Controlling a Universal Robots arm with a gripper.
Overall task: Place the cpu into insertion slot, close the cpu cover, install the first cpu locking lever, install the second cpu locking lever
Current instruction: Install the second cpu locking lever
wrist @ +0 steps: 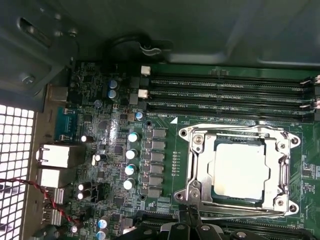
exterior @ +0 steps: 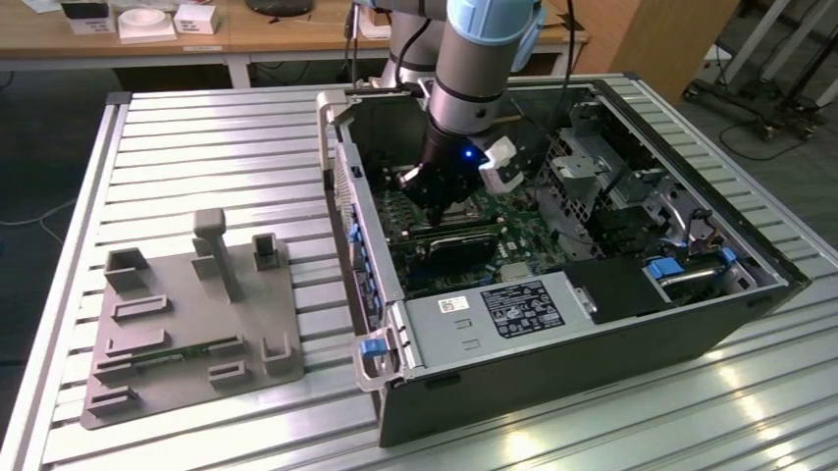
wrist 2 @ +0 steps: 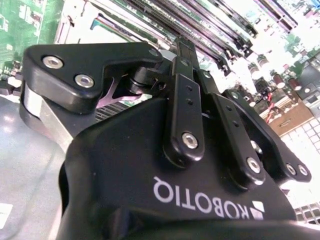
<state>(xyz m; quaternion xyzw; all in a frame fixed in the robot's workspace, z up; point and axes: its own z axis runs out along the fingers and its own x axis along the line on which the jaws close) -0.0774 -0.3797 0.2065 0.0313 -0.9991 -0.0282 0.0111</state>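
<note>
In the first wrist view the cpu [wrist: 239, 170], silver-grey and square, lies in the insertion slot [wrist: 196, 141] on the green motherboard [wrist: 165, 120]. The silvery cpu cover [wrist: 284, 172] lies flat around it as a frame. Thin wire levers run along two opposite sides of the slot. My gripper [wrist: 192, 217] is shut, its fingertips at the slot's edge beside one lever wire; whether they touch it I cannot tell. In the second wrist view the gripper [wrist 2: 182, 42] points at the board. In the exterior view the gripper [exterior: 433, 201] reaches down inside the open computer case [exterior: 563, 363] and hides the slot.
Long black memory slots [wrist: 225, 92] run beside the socket, with capacitors [wrist: 131, 152] on another side. In the case are a white-labelled silver-grey box [exterior: 517, 309] and metal drive cages [exterior: 615, 186]. A grey fixture plate [exterior: 196, 324] lies on the slatted metal table [exterior: 210, 137].
</note>
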